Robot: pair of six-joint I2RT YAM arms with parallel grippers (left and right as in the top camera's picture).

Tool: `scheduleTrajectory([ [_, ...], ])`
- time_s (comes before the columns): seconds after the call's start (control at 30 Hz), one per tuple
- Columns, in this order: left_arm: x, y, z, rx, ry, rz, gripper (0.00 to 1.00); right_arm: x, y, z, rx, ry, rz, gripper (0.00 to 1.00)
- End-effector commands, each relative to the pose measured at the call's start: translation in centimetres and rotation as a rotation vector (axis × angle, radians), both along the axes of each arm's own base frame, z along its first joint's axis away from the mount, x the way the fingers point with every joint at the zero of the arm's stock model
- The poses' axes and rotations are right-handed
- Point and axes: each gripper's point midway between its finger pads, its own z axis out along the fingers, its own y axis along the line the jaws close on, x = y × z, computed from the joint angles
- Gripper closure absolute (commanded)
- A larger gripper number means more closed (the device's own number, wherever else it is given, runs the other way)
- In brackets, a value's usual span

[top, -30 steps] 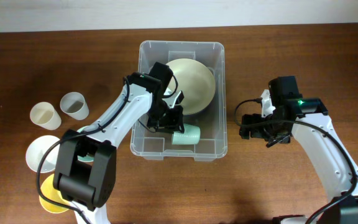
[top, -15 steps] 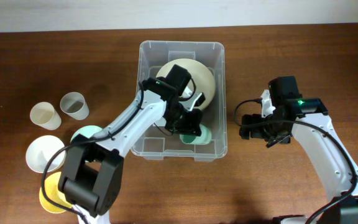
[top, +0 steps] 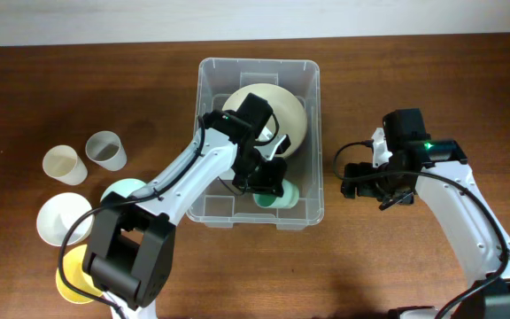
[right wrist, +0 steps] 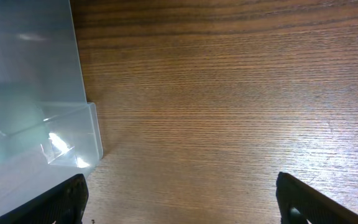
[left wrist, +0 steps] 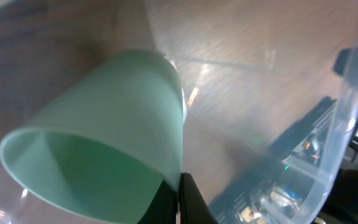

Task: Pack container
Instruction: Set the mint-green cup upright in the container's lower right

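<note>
- As seen from overhead, the container (top: pixel 318 133) sits mid-counter (top: pixel 414 71), its clear walls upright.
- Inside: cream bowl (top: pixel 283 111) at the far end, green cup (top: pixel 275 198) at the near end, close to the right wall.
- Left tool (top: pixel 268 182) reaches into the container, pinched closed on the green cup's rim.
- Right tool (top: pixel 354 182) is spread wide and empty, above bare counter just right of the container.
- Three pale cups (top: pixel 64 165) stand well left.

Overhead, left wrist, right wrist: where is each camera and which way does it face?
Overhead: above the table, looking straight down; both arms show, left pincer inside the container.
Left wrist: inside the container, facing its floor and wall; pincer pinching the green cup.
Right wrist: beside the container, facing down at bare wood; right pincer open.
Shared: both wrist views catch the container's clear wall.
</note>
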Motion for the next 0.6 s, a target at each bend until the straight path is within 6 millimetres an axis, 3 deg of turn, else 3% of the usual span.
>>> scheduleTrajectory([
  [0.0, 1.0, 2.4, 1.0, 0.142, -0.108, 0.022, 0.99, -0.1, -0.3, -0.3, -0.012, 0.008, 0.003, 0.08],
  [0.17, 1.2, 2.8, 3.5, 0.131, -0.172, 0.042, 1.0, -0.1, -0.3, -0.3, -0.012, 0.008, 0.003, 0.08],
  [0.57, -1.5, -0.1, 3.6, 0.131, -0.183, -0.053, 0.99, -0.1, -0.3, -0.3, -0.011, 0.009, 0.003, 0.08],
])
